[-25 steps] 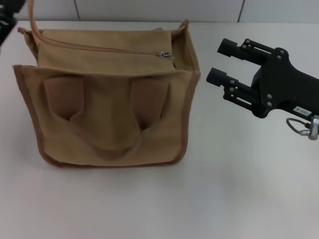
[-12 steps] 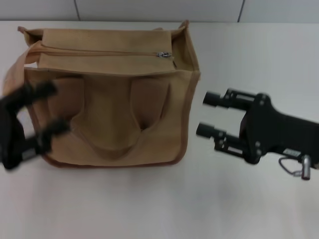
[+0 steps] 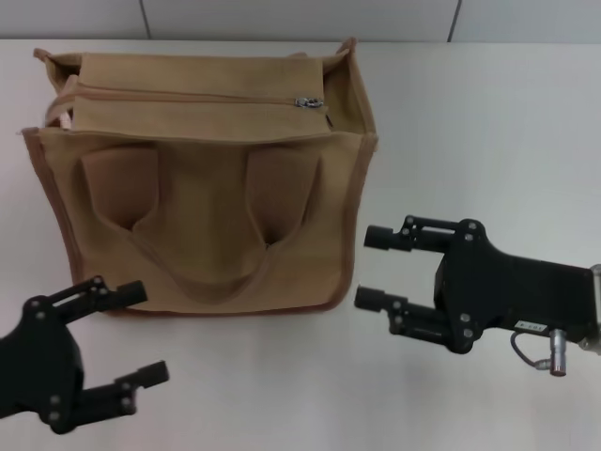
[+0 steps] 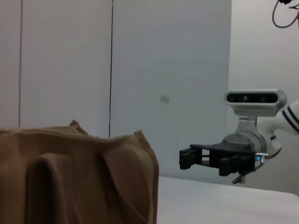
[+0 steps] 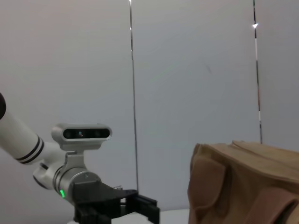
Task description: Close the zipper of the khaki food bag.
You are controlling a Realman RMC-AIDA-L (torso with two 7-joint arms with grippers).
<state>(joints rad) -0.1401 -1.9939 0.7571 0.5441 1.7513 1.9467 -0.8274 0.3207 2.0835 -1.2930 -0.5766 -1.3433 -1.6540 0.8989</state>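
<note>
- Both grippers had dropped lower and nearer the robot than a second before, clear of the khaki food bag.
- It stood on the white table, toward the left.
- Its zipper ran across the top panel; the pull tab sat near the right end, seemingly closed.
- Left gripper hung below the bag's corner, fingers spread.
- Right gripper was just beside the bag's right edge, likewise spread, holding nothing.

khaki food bag cut off by wrist view edges, zipper's left end possibly hidden
</note>
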